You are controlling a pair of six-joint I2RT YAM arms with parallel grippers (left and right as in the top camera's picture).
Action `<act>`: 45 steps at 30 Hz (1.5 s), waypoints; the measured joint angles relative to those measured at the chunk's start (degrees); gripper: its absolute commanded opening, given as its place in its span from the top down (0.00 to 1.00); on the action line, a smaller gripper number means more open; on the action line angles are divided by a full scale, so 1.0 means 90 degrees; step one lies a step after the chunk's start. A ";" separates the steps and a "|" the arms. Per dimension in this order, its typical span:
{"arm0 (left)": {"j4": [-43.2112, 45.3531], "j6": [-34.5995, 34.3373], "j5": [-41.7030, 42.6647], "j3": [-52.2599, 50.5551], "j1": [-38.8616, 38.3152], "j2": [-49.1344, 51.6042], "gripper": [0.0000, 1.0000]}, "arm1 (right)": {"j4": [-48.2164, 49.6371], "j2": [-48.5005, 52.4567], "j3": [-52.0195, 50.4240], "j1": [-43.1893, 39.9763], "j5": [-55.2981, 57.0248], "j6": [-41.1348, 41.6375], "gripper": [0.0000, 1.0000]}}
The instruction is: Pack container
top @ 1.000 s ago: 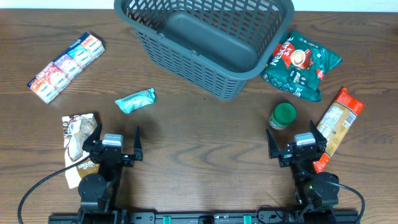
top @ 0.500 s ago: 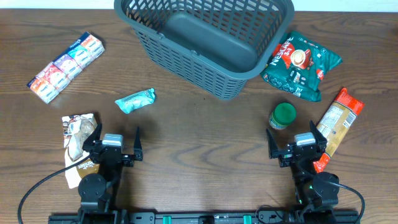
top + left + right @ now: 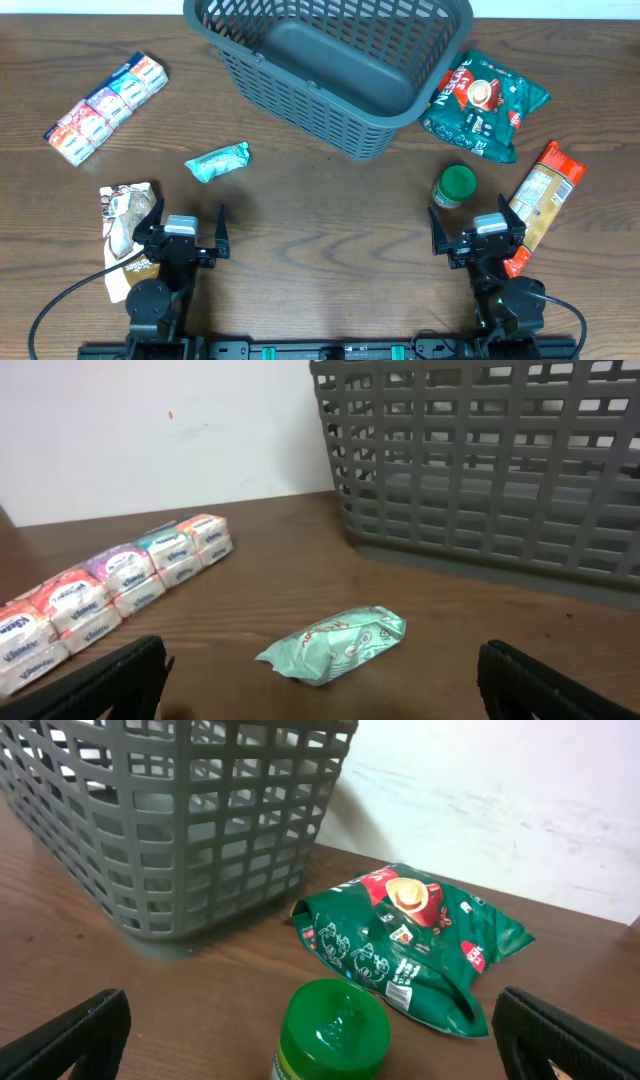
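Observation:
The container, a large dark grey slotted basket (image 3: 330, 70), stands empty at the back middle; it shows too in the left wrist view (image 3: 480, 460) and the right wrist view (image 3: 170, 820). My left gripper (image 3: 182, 242) is open and empty near the front left, with a mint green snack packet (image 3: 218, 161) (image 3: 335, 645) ahead of it. My right gripper (image 3: 476, 242) is open and empty near the front right, just in front of a green-lidded jar (image 3: 455, 186) (image 3: 330, 1032). A green coffee bag (image 3: 483, 105) (image 3: 405, 945) lies right of the basket.
A row of small tissue packs (image 3: 105, 108) (image 3: 110, 580) lies at the far left. A tan snack packet (image 3: 125, 235) lies beside my left arm. An orange packet (image 3: 540, 200) lies at the right, beside my right arm.

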 measured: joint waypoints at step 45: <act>-0.4214 -0.1314 0.0027 0.7026 0.0000 0.6288 0.02 | -0.1120 0.2137 0.1770 -0.0002 0.0010 0.2511 0.01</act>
